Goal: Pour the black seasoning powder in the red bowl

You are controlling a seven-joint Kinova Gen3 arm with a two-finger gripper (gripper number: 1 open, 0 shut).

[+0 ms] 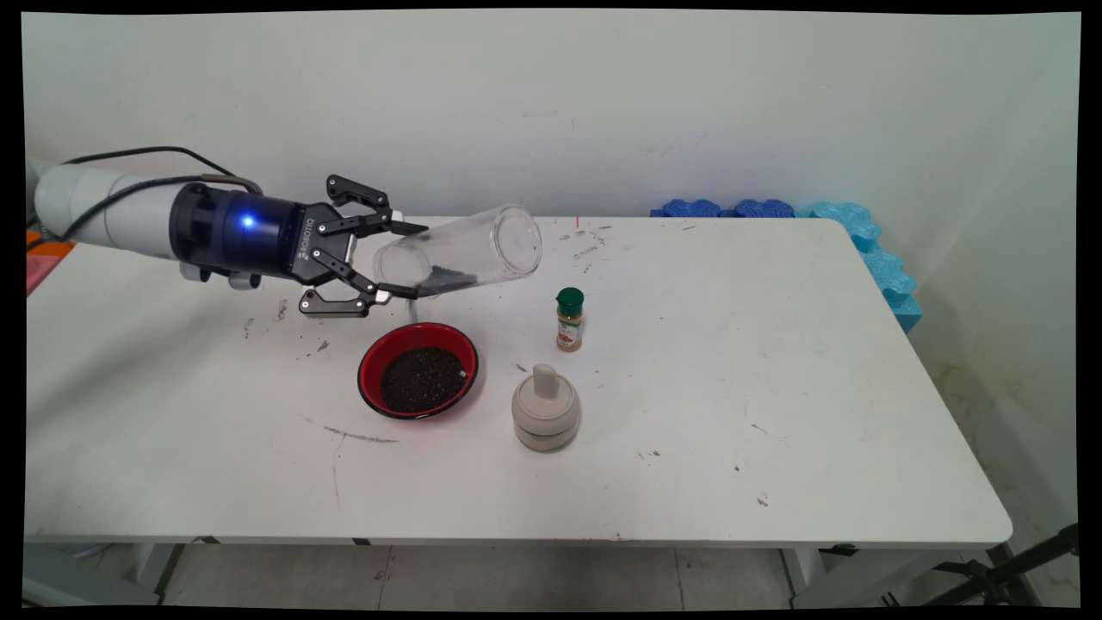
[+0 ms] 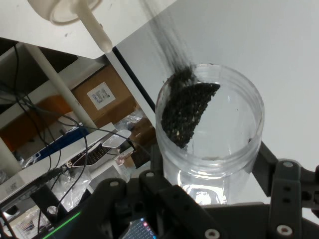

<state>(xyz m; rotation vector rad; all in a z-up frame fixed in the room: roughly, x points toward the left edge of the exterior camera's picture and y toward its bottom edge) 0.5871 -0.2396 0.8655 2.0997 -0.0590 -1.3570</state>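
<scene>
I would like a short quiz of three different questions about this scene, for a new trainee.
1. True or false: the clear jar in the gripper stands upright.
2. Which thing stands nearest to the red bowl? A) the spice bottle with the green cap B) the beige lidded pot C) the blue foam pieces
3. Fill in: the bowl holds dark ____.

Key:
1. False. It lies almost on its side, above the bowl, with dark grains still inside.
2. B.
3. Grains.
</scene>
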